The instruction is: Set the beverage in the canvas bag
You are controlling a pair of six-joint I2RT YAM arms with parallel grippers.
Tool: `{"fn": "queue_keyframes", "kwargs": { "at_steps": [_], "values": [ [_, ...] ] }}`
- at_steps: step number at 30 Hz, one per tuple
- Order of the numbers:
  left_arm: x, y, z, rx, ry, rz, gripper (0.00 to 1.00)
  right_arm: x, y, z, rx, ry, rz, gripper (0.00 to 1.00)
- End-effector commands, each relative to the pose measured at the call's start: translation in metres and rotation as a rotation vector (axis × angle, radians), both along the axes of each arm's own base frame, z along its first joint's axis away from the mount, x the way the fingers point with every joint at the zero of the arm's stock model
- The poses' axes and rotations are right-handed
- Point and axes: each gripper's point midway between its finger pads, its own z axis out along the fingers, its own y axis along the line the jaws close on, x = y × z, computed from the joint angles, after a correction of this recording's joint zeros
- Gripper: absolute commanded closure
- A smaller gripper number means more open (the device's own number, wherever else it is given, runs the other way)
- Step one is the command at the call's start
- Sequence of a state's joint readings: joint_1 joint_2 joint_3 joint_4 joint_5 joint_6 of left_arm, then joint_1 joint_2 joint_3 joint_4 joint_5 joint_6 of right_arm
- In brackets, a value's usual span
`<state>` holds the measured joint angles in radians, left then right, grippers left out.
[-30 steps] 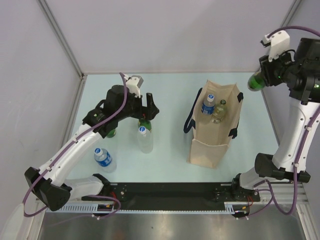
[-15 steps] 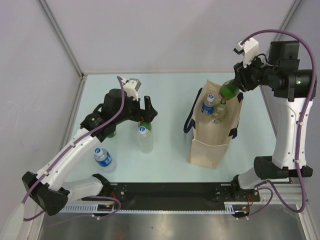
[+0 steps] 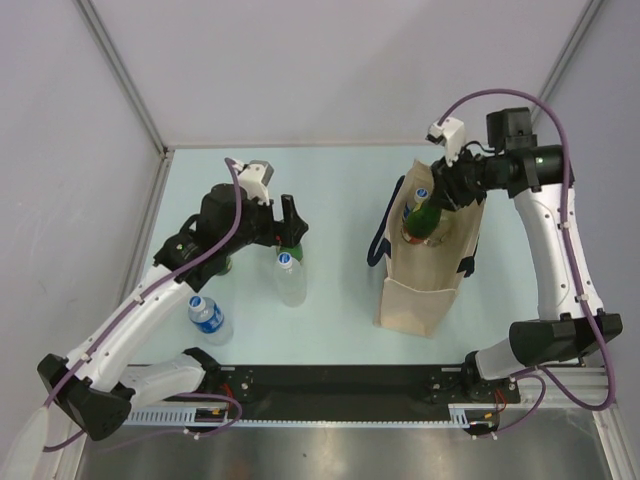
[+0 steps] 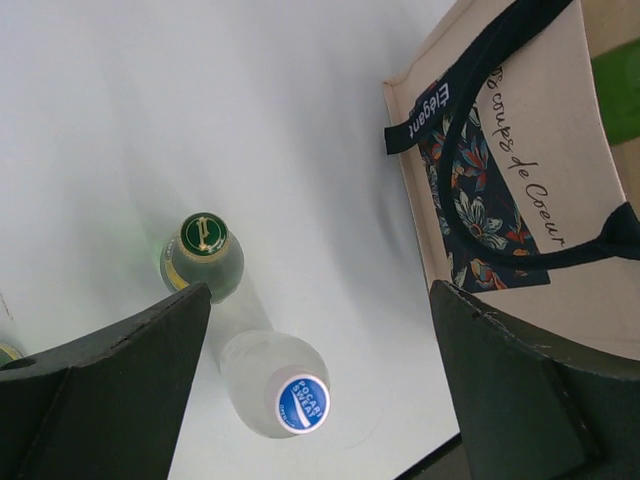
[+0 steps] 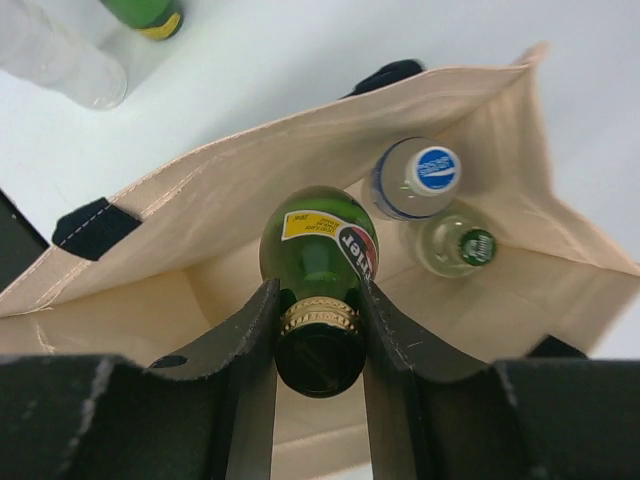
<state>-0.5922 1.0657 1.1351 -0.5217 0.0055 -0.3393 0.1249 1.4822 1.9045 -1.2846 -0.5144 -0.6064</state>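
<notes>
The beige canvas bag [image 3: 428, 285] with navy handles stands upright right of centre; its printed side [image 4: 545, 235] also shows in the left wrist view. My right gripper [image 3: 447, 190] is shut on the neck of a green glass bottle [image 5: 321, 243], the beverage. That bottle [image 3: 421, 217] hangs tilted in the bag's open mouth [image 5: 200, 205]. Two bottles stand inside, one blue-capped [image 5: 416, 177] and one green-capped [image 5: 459, 246]. My left gripper [image 3: 290, 220] is open above the table, holding nothing.
Below the left gripper [image 4: 320, 310] stand a clear blue-capped bottle [image 4: 288, 386] and a green bottle [image 4: 204, 254]. A blue-labelled bottle [image 3: 208, 318] stands nearer the front and another green one [image 3: 222, 265] sits under the left arm. Grey walls enclose the table.
My right arm swung in from the far right, carrying the green bottle to the bag and down into its mouth. The left arm shifted slightly left, its gripper still open.
</notes>
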Motion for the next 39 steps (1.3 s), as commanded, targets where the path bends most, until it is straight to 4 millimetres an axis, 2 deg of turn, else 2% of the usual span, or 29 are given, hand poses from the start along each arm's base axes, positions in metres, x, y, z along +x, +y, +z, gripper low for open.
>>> {"fn": "queue_keyframes", "kwargs": {
  "at_steps": [1,2,5,8,9,11,16,27,30,34,35,37,39],
  "values": [
    [0.007,0.012,0.008,-0.011,-0.046,0.066,0.02,0.011,0.023,0.026,0.06,-0.196,0.078,1.0],
    [0.009,0.015,0.005,-0.005,-0.041,0.086,0.02,0.013,0.028,0.015,0.055,-0.183,0.087,1.0],
    [0.011,0.019,0.004,-0.005,-0.041,0.112,0.0,0.018,0.034,-0.002,0.047,-0.175,0.091,1.0],
    [0.013,0.025,0.006,-0.015,-0.043,0.141,0.0,0.023,0.041,-0.012,0.025,-0.193,0.097,1.0],
    [0.014,0.025,0.007,-0.022,-0.044,0.145,0.0,0.024,0.043,-0.023,0.005,-0.181,0.097,1.0],
    [0.014,0.026,0.004,-0.032,-0.036,0.152,0.0,0.03,0.046,-0.027,-0.006,-0.206,0.098,1.0],
    [0.012,0.025,0.0,-0.05,-0.023,0.146,0.0,0.035,0.049,-0.057,-0.061,-0.208,0.107,1.0],
    [0.008,0.026,-0.004,-0.062,-0.017,0.147,0.0,0.051,0.05,-0.095,-0.106,-0.225,0.102,1.0],
    [0.008,0.022,-0.006,-0.065,-0.007,0.133,0.0,0.052,0.049,-0.11,-0.127,-0.197,0.113,0.97],
    [0.007,0.021,-0.008,-0.069,0.001,0.125,0.0,0.051,0.047,-0.125,-0.148,-0.162,0.12,0.83],
    [0.007,0.02,-0.007,-0.069,-0.001,0.122,0.0,0.05,0.047,-0.127,-0.149,-0.156,0.122,0.73],
    [0.007,0.019,-0.009,-0.07,0.006,0.116,0.0,0.049,0.048,-0.129,-0.148,-0.149,0.131,0.61],
    [0.007,0.018,-0.008,-0.073,0.004,0.113,0.0,0.047,0.049,-0.13,-0.146,-0.144,0.144,0.57]
  ]
}}
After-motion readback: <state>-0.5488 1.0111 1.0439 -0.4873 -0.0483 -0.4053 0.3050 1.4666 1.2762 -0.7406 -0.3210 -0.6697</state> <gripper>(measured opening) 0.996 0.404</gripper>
